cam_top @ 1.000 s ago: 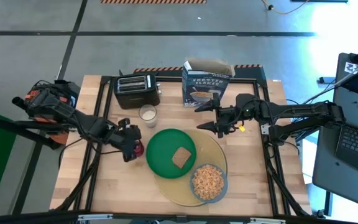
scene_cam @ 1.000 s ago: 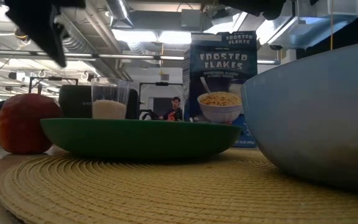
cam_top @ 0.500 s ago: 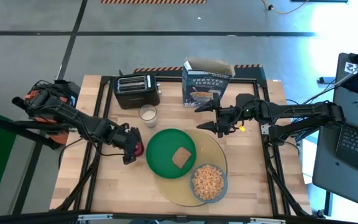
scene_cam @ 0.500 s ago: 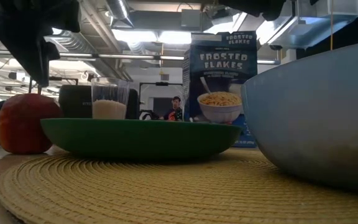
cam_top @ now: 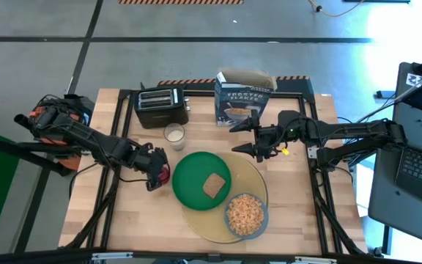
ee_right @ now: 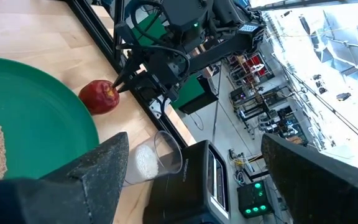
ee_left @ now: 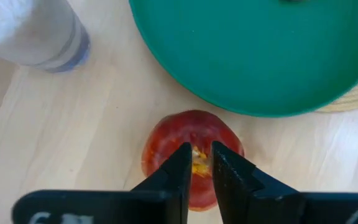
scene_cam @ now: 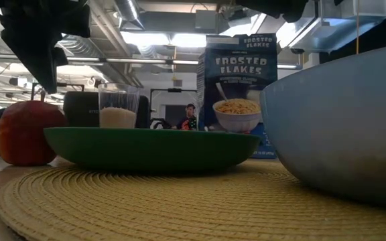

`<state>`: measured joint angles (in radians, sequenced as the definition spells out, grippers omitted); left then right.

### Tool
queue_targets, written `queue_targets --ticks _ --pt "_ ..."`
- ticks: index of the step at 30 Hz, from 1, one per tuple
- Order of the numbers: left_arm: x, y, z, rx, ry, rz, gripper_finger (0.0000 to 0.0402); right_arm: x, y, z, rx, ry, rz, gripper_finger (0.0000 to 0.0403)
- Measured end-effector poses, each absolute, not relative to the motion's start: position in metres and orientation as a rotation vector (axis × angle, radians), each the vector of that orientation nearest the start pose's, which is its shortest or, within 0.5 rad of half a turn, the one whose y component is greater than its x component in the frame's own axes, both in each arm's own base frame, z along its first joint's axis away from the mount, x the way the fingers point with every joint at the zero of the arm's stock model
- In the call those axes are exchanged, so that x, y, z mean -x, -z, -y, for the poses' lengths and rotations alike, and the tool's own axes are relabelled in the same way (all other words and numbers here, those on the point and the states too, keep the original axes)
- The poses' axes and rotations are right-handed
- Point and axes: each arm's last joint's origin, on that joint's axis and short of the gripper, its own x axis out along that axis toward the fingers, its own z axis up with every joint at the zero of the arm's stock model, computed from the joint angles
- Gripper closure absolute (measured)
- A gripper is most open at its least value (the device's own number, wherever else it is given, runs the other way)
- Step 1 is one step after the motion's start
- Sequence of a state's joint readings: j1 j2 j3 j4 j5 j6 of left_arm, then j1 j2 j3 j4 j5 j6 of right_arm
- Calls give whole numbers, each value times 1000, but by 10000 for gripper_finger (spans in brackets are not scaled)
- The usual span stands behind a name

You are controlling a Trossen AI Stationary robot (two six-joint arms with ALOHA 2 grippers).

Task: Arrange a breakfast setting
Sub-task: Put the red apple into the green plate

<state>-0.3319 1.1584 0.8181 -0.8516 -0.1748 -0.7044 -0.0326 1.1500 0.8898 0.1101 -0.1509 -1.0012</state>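
A red apple (ee_left: 191, 155) sits on the bare wood just left of the green plate (cam_top: 193, 180). My left gripper (ee_left: 197, 163) slants down toward its top, the fingers closed to a narrow slit. The plate holds a toast slice (cam_top: 212, 185) and rests on the round yellow mat (cam_top: 258, 172), next to a blue-grey bowl (cam_top: 245, 214) of cereal. The milk glass (cam_top: 174, 134) and the blue cereal box (cam_top: 242, 99) stand farther back. My right gripper (cam_top: 234, 139) hangs open above the mat's far edge, holding nothing. My left gripper has its two fingertips (ee_left: 178, 163) just above the stem hollow (ee_left: 199, 167) at the apple's top. It comes from above, slanting in from the table's left. The apple stays upright with its bottom on the table.
A black toaster (cam_top: 161, 106) stands at the far left, beside the glass. Bare wood lies left of the apple and along the near edge. A laptop (cam_top: 416, 169) sits beyond the table's right side.
My left gripper has sunk toward the apple's top and turned a little. The apple has stayed where it was.
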Motion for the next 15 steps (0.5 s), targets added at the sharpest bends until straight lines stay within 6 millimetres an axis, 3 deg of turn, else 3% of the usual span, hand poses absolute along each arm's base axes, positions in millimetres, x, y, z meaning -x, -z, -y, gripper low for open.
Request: queue_targets --ticks 8,15 --pt "-190 -231 63 306 -229 -1151 364 -260 -324 4 983 -187 -85 61" --pt "-177 -229 74 258 -186 -1235 383 -259 -324 4 954 -187 -92 61"
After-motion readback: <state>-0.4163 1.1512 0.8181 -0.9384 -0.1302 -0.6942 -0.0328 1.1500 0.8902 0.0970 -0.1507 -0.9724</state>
